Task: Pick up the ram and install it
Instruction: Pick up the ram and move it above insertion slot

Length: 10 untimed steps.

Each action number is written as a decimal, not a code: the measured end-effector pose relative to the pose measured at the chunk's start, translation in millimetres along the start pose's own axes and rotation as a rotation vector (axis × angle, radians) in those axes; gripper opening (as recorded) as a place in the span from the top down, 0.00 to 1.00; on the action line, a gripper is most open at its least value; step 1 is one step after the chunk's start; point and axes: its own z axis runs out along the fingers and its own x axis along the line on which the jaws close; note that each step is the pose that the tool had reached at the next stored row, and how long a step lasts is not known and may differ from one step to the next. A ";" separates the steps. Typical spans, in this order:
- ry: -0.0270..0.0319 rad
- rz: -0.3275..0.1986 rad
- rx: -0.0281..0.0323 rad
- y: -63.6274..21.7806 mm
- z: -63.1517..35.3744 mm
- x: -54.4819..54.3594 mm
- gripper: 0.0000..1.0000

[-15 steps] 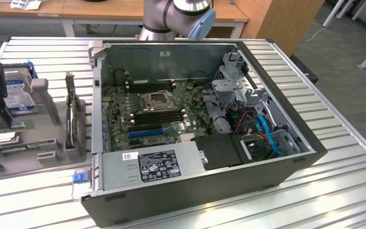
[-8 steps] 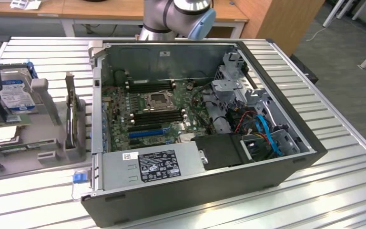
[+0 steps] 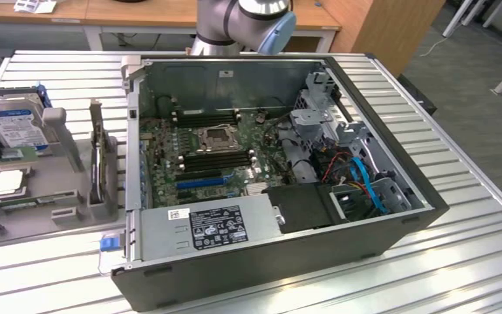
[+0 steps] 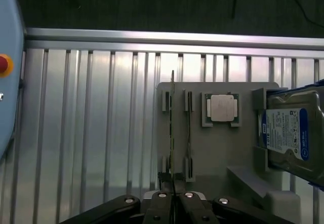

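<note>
The ram [image 4: 172, 133] is a thin green stick held on edge in my gripper's fingers, above the grey parts holder [image 4: 223, 148]. A second thin stick [image 4: 189, 133] stands in a slot of the holder. In the exterior view the ram [image 3: 26, 203] shows as a green strip at my gripper's fingers, at the exterior view's left. My gripper [image 4: 174, 199] grips the near end of the ram, in line with it. Its dark fingers [image 4: 162, 203] are shut together and hold the ram.
An open computer case [image 3: 277, 261] lies on the slatted metal table [image 3: 460, 248], its motherboard's black memory slots [image 3: 217, 160] exposed. The holder also carries a CPU [image 4: 221, 107], a hard drive [image 4: 288, 133] and an upright expansion card [image 3: 102, 163]. A red button [image 4: 4, 64] sits near the table's edge.
</note>
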 end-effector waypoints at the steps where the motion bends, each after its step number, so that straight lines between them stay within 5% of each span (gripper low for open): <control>1: 0.0000 0.000 0.0001 0.1 -2.2 0.0 0.88; 10: 0.0000 0.000 0.0000 1.3 -21.1 0.4 0.88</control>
